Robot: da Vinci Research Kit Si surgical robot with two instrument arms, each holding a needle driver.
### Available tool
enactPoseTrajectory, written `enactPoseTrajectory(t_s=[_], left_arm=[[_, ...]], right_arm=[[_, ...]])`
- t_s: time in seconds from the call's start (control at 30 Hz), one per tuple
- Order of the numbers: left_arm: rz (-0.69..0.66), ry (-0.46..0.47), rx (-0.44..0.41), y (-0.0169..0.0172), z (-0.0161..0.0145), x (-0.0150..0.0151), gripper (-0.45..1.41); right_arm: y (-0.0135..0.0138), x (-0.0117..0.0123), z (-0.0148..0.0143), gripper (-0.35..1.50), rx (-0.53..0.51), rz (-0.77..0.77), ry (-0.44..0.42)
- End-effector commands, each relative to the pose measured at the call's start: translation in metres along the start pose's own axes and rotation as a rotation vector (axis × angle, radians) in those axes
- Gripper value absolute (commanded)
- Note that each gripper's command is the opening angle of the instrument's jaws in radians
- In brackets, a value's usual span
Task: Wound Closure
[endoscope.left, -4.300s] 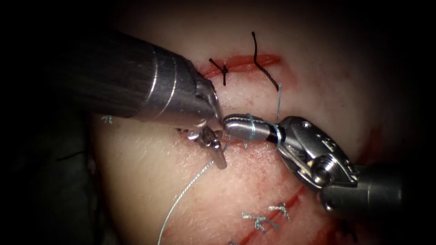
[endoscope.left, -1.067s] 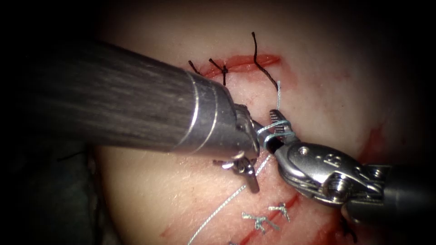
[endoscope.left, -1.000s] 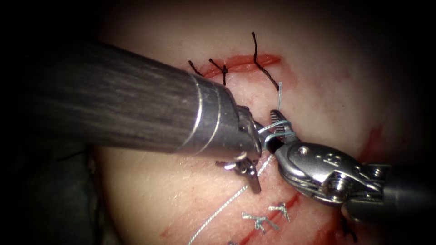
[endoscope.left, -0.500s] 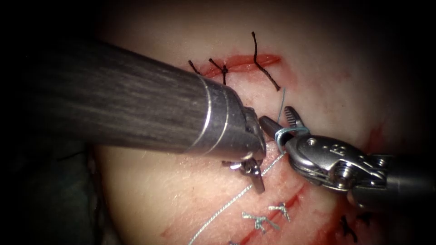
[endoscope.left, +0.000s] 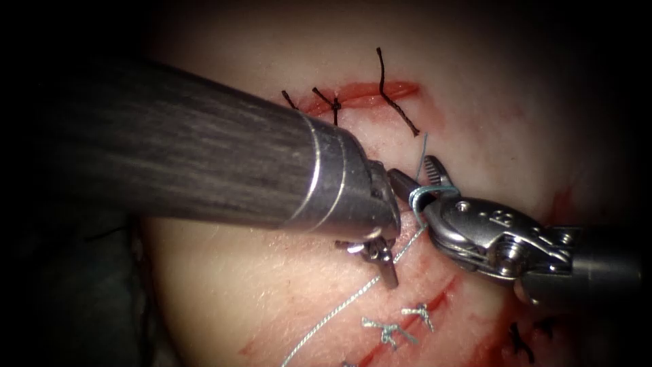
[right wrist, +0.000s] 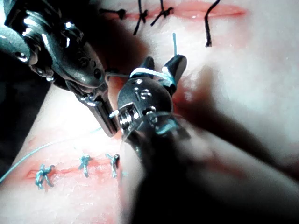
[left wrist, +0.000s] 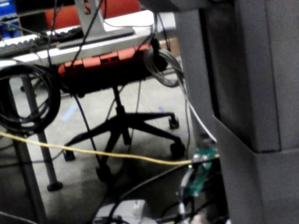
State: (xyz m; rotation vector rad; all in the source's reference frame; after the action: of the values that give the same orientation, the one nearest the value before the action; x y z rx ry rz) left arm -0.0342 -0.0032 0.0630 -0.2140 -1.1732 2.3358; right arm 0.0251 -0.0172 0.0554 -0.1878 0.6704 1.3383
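Observation:
My left tool comes in on a thick shaft, and its jaws point(endoscope.left: 385, 266) point down, shut on the blue thread point(endoscope.left: 333, 312). That thread runs off to the lower left over the tissue point(endoscope.left: 238, 272). My right tool's jaws point(endoscope.left: 412, 168) stand open just right of the left wrist. Loops of thread point(endoscope.left: 422, 195) are wound around their base. The short thread tail point(endoscope.left: 424, 146) rises between the two open jaws. In the right wrist view the right jaws point(right wrist: 163, 60) flank the tail point(right wrist: 174, 39), with the left jaws point(right wrist: 106, 125) beside them.
Below the tools a red cut point(endoscope.left: 435, 299) carries tied blue knots point(endoscope.left: 388, 331). A second cut point(endoscope.left: 367, 92) farther back holds black stitches point(endoscope.left: 334, 105) with long loose ends. Red fluid stains the tissue at the right.
The right jaws were shut and pointing left with thread wrapped on them. They have since swung up, shifted slightly right and opened around the short tail. The left shaft slid right.

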Motion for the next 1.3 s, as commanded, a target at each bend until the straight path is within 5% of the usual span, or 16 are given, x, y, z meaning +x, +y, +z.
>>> enactPoseTrajectory(t_s=[0.03, 0.23, 0.3, 0.33, 0.37, 0.8, 1.07, 1.3], left_arm=[[0.0, 0.0, 0.001, -0.0002, 0.0004, 0.0005, -0.45], [0.001, 0.0, 0.0, -0.0003, 0.0004, 0.0005, -0.45], [0.001, 0.0, 0.0, -0.0004, 0.0004, 0.0005, -0.45], [0.001, 0.0, 0.0, -0.0004, 0.0004, 0.0005, -0.45], [0.001, 0.0, 0.0, -0.0004, 0.0004, 0.0005, -0.45], [-0.036, 0.024, -0.011, -0.0033, -0.0039, -0.0012, -0.45], [-0.134, 0.086, 0.117, -0.0107, -0.0114, 0.0008, -0.45], [-0.178, 0.081, 0.238, -0.0139, -0.0116, 0.0023, -0.45]], right_arm=[[-0.0006, 0.0001, 0.0008, 0.47, -0.001, 0.002, 0.003], [-0.0001, 0.0004, 0.0015, 0.37, -0.005, 0.009, 0.013], [0.0001, 0.0005, 0.0017, 0.14, -0.003, 0.011, 0.018], [0.0002, 0.0005, 0.0018, -0.25, 0.004, 0.02, 0.024], [0.0003, 0.0005, 0.0019, -0.35, 0.021, 0.033, 0.028], [0.0003, 0.0005, -0.001, -0.35, 0.124, 0.063, 0.031], [-0.0013, -0.0004, -0.0038, -0.35, 0.254, 0.044, -0.005], [-0.0014, -0.0011, -0.006, -0.35, 0.349, -0.004, -0.038]])
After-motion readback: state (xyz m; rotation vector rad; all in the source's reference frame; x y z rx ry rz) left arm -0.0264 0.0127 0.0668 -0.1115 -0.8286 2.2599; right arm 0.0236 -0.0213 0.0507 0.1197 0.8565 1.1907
